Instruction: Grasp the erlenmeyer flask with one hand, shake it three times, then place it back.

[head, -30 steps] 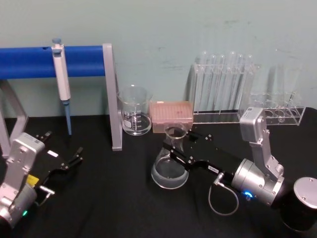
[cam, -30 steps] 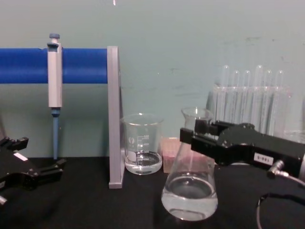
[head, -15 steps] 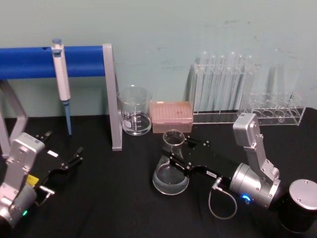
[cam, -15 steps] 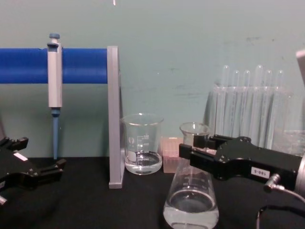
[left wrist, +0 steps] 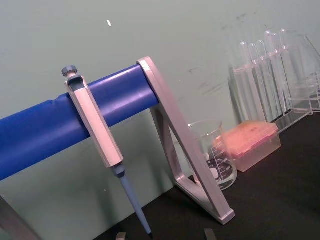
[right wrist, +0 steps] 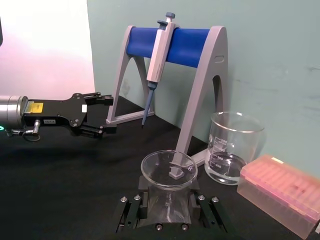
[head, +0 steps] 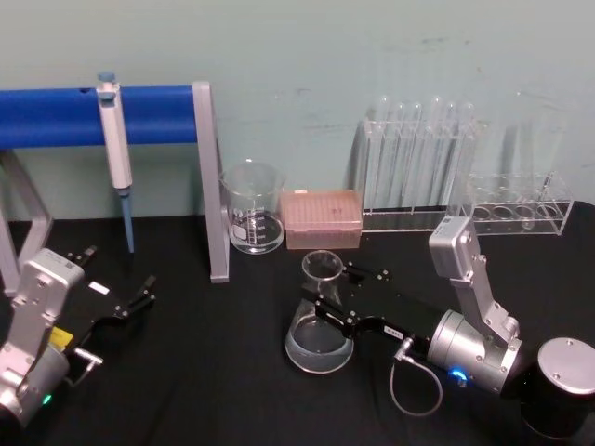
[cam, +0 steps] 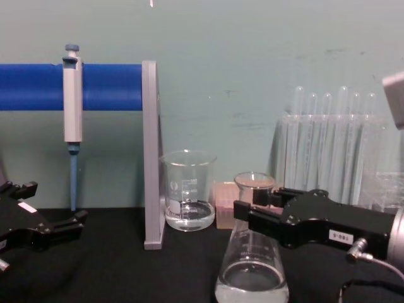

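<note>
The right gripper (head: 329, 295) is holding the erlenmeyer flask (head: 320, 321) by its thin neck, one black finger on each side, just under the flared rim; in the right wrist view the two fingers (right wrist: 141, 200) press the glass from both sides, so the grab part of the job looks done; the flask stands upright near the middle of the black table (head: 214, 372), in front of the pink tip box (head: 322, 217) and a bit to the right of the glass beaker (head: 253, 206); a little clear water sits in its wide bottom; I cannot tell if the bottom is touching the table or is held just above it, since the chest view cuts it off low down; the pictures do not show how many shakes are done, so the shaking may not be finished; what is surely left is to set the flask down and let go; the left gripper (head: 116, 295) waits with its fingers spread apart and nothing in them, low on the left side of the table, near the blue pipette stand (head: 112, 116) with the pipette (head: 115, 149) hanging on it; the test tube rack (head: 418, 177) stands at the back right.
</note>
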